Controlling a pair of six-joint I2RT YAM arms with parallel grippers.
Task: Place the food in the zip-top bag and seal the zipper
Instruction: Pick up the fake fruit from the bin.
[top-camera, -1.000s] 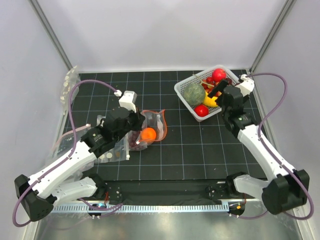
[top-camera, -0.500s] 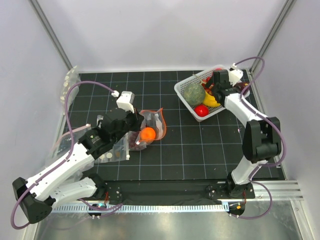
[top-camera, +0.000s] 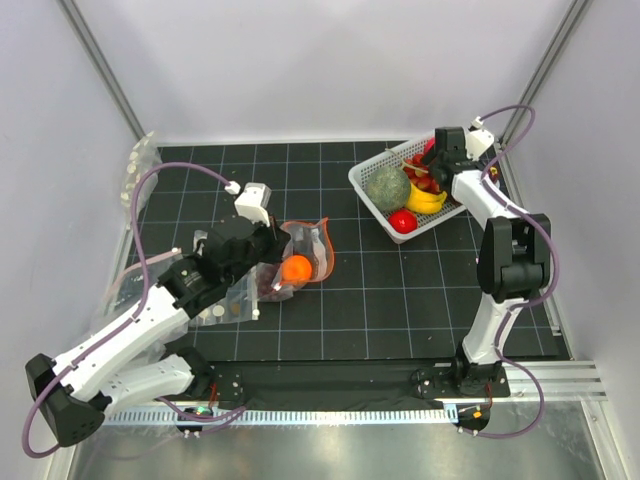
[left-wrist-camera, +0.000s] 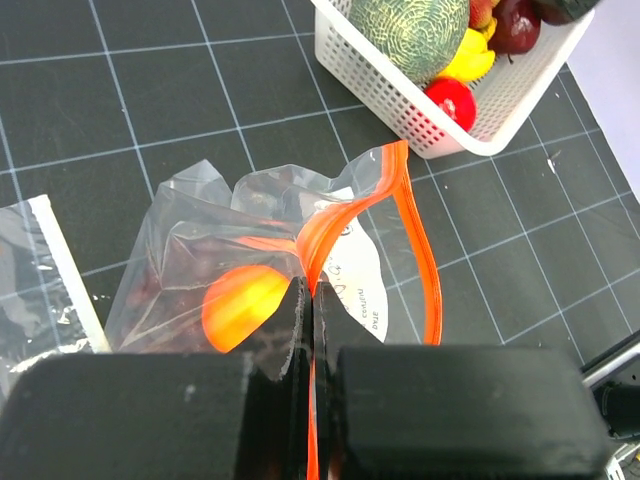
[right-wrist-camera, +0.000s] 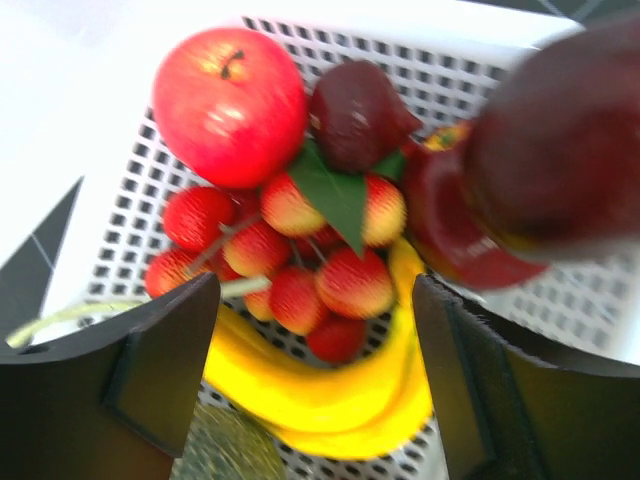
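The clear bag (left-wrist-camera: 250, 225) lies left of centre on the black desk (top-camera: 400, 300) with an orange ball (left-wrist-camera: 240, 300) inside, and its orange zipper (left-wrist-camera: 312, 260) is pinched between the tightly closed left jaws. More red fruit (right-wrist-camera: 228, 105) sits in the white basket (top-camera: 362, 192) at the far right with a banana (right-wrist-camera: 320, 400) and a melon (top-camera: 388, 187); the right jaws hang wide apart just above it

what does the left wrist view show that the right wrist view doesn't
Only the left wrist view: the left end effector shut on the zipper of the zip-top bag, with an orange ball inside it. Only the right wrist view: a big red apple and a green leaf over small red berries. Both: the white basket, the yellow banana and a dark red fruit in it.
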